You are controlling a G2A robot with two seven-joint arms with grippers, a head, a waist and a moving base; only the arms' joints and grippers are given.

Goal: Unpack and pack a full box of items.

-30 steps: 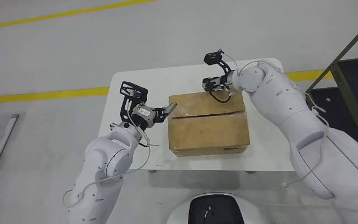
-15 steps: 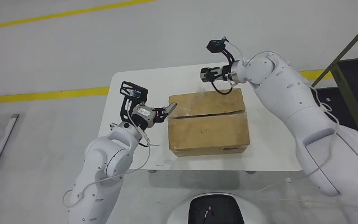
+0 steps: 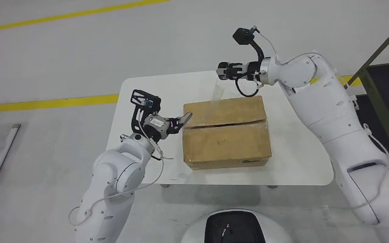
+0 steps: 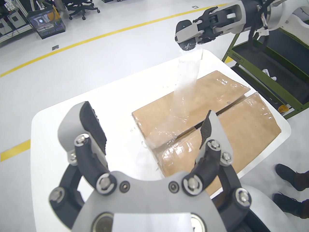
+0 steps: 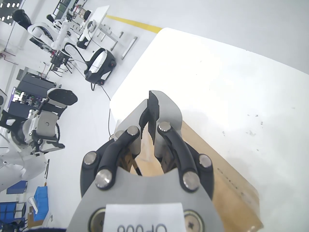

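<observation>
the cardboard box (image 3: 226,132) sits flaps-down at the middle of the white desk (image 3: 146,91). the right claw (image 3: 220,71), above the desk's far edge, is clamped on a clear tape strip (image 4: 187,78) running down to the box top. the left claw (image 4: 147,112) is spread apart at the box's left end.

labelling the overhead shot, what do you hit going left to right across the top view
left gripper → right gripper → green rack; the cardboard box and clear tape strip overlap these, so they are left out
</observation>
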